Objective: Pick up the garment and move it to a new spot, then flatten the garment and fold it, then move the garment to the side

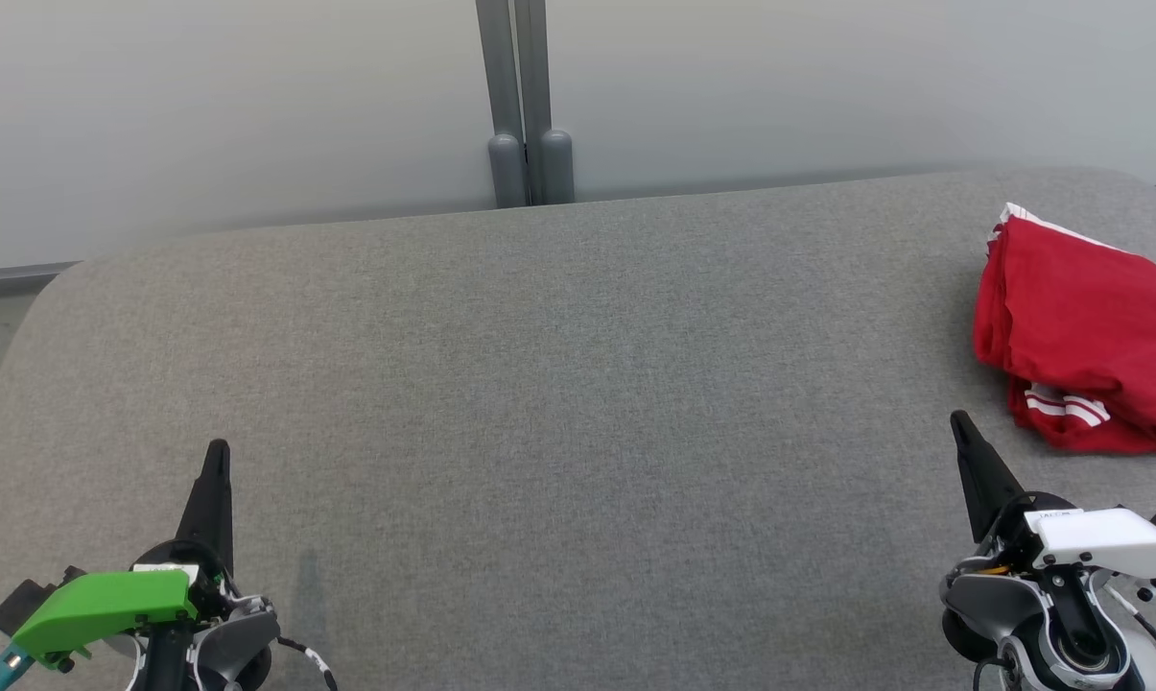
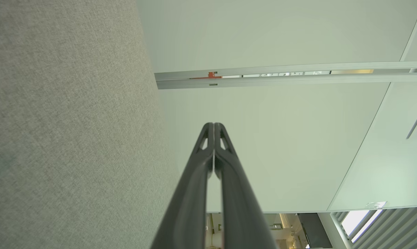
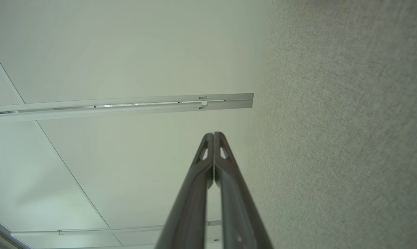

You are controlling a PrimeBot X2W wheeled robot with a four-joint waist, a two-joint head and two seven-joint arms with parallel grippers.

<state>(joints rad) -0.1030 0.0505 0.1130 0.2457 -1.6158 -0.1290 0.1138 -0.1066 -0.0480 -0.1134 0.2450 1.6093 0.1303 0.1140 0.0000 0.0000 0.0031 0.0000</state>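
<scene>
Since the garment (image 1: 1081, 331) is lying aside, seemingly folded already, the left gripper (image 1: 218, 448) and right gripper (image 1: 958, 419) are idling pressed together, empty.

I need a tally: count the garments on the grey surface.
1: a red garment with white stripes, folded at the right side of the grey surface, partly cut off by the head view's edge; more may lie beyond it.

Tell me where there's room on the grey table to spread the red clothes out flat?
The middle and left of the grey fabric table is bare, from the back edge by the grey post across to the red striped garment. Only the right edge is crowded, where that garment lies folded.
</scene>
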